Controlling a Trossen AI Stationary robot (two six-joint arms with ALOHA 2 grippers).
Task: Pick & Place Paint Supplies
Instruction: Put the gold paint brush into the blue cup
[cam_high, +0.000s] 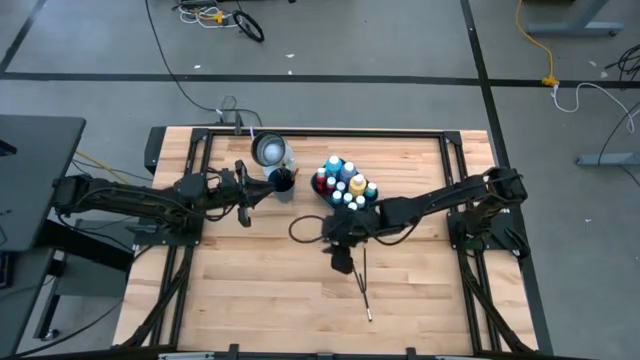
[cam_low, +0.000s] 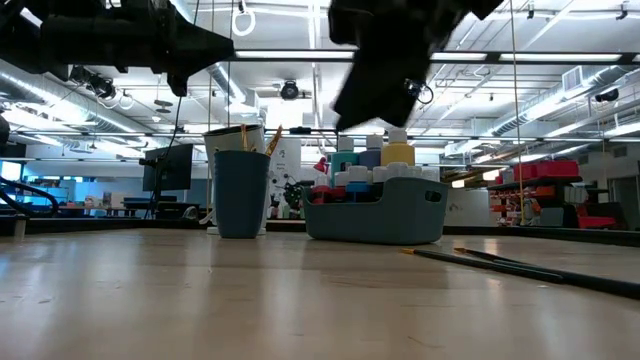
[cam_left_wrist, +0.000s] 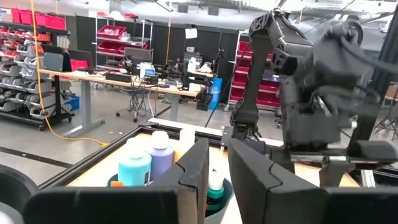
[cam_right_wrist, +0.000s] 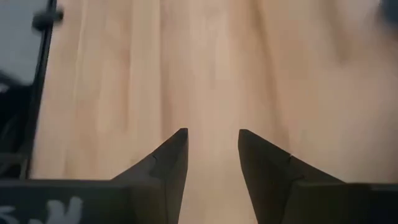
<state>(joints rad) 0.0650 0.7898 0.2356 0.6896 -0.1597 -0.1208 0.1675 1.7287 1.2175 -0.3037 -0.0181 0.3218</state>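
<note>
- Near the middle of the wooden worktop (cam_high: 250, 290), the right claw (cam_high: 342, 262) moves well above the bare wood, its two dark fingers (cam_right_wrist: 165, 163) spread apart with nothing between them.
- Just beside that claw, on the side toward the front edge, two thin brushes (cam_high: 365, 290) lie flat on the wood; they are judged to be left for a later pick.
- Small paint bottles (cam_high: 342, 182) with pale caps are packed upright in a teal tray (cam_low: 375, 218) toward the back of the worktop, so most of the paint appears already gathered there.
- A dark blue cup (cam_low: 241, 193) stands just left of the tray, with what look like brush handles poking from its rim; behind it stands a pale round container (cam_high: 270, 150).
- The left claw (cam_high: 262, 192) is held in the air close beside the cup, pointing toward the tray; its fingers (cam_left_wrist: 196, 174) are set close together with a narrow gap, and nothing can be seen pinched between them.
- Open wood stretches across the whole front half, giving free room to reach the brushes.
- The back is crowded: cup, tray and both arms sit near one another, and a dark metal frame (cam_high: 470, 200) borders the worktop at its edges.
</note>
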